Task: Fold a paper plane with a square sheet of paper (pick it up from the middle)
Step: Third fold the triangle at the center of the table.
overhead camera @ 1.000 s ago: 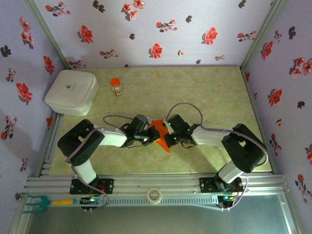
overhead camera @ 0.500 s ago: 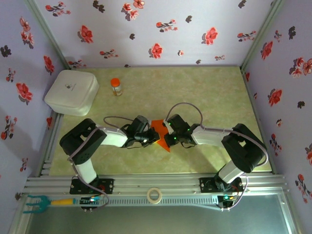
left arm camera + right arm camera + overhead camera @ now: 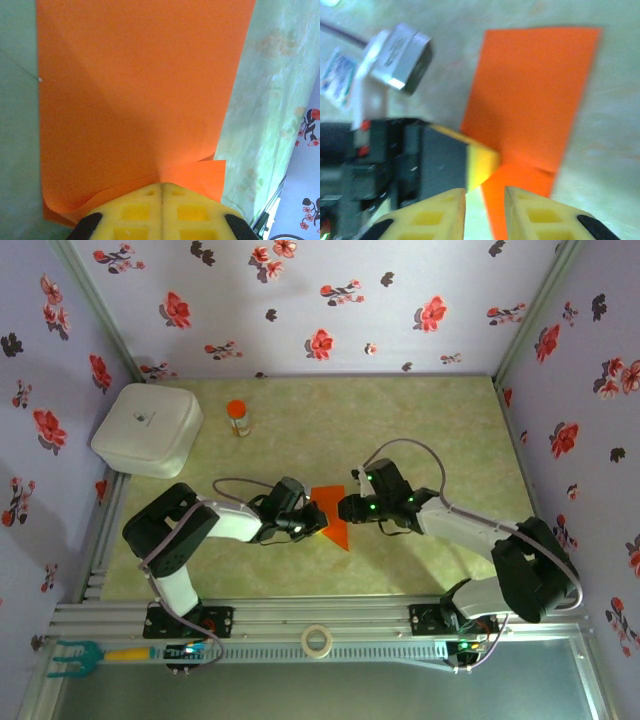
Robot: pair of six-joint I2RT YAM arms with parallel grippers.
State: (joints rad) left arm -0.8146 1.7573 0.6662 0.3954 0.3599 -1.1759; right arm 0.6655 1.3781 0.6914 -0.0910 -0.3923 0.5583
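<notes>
The square sheet of paper (image 3: 336, 532) is a bright orange creased wedge lying on the table's middle, its point toward the near edge. My left gripper (image 3: 315, 519) comes in from the left and is shut on the paper's edge. In the left wrist view the yellow fingers (image 3: 135, 210) meet with the sheet (image 3: 140, 90) pinched between them and a folded flap (image 3: 200, 177) beside them. My right gripper (image 3: 344, 508) sits just right of the sheet. In the right wrist view its jaws (image 3: 485, 202) stand slightly apart, holding nothing, above the sheet (image 3: 535, 90).
A white lidded box (image 3: 148, 428) sits at the back left with a small orange-capped bottle (image 3: 238, 417) beside it. A tape roll (image 3: 317, 641) and a teal fork tool (image 3: 85, 655) lie on the front rail. Flowered walls close in three sides.
My right gripper has let go of the paper, opened slightly and risen. The left gripper keeps its hold in the same place.
</notes>
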